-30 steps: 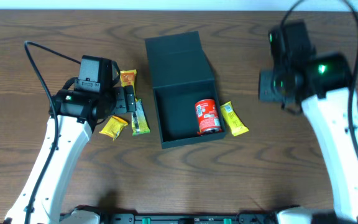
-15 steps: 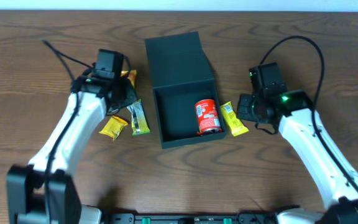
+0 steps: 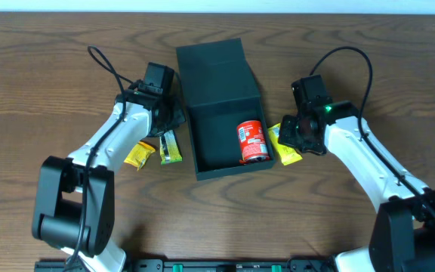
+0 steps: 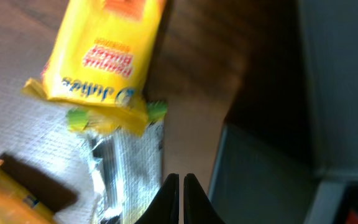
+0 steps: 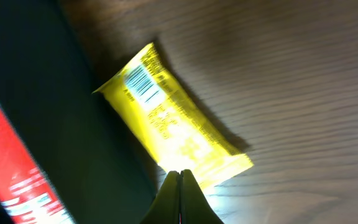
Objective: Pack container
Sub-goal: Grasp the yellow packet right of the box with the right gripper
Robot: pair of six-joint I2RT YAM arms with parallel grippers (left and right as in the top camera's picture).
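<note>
Black and pressed together, the left gripper is held just beside the left wall of the container. The container, its lid folded back, is set between the two grippers. Beside its right wall, the right gripper is pressed together over a yellow packet.

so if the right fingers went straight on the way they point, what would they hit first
Most likely the yellow snack packet lying on the table beside the container: the shut right fingers point at its near end. How far above it they are is unclear.
</note>
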